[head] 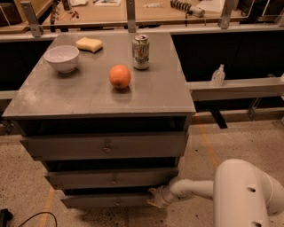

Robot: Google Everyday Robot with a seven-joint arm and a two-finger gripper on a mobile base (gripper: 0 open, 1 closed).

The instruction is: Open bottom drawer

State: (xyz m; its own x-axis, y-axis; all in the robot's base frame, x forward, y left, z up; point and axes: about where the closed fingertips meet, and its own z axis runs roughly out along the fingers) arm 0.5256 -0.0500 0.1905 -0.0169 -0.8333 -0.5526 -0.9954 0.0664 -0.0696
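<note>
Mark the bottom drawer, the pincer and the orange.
bottom drawer [97, 201]: camera view, front panel, left half.
pincer [155, 198]: camera view, tip, at that drawer's right end.
orange [120, 76]: camera view, middle of the fruit.

Workshop — workbench [106, 17] w/ tools [185, 7], gripper [155, 199] at bottom drawer [97, 201]

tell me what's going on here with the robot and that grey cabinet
The robot's arm reaches down low, and its gripper is at the right end of the bottom drawer, well to the right of its centre knob. The drawer does not look pulled out yet. On the cabinet top sit a white bowl, a yellow sponge, a soda can and an orange, none of them being handled.
</note>
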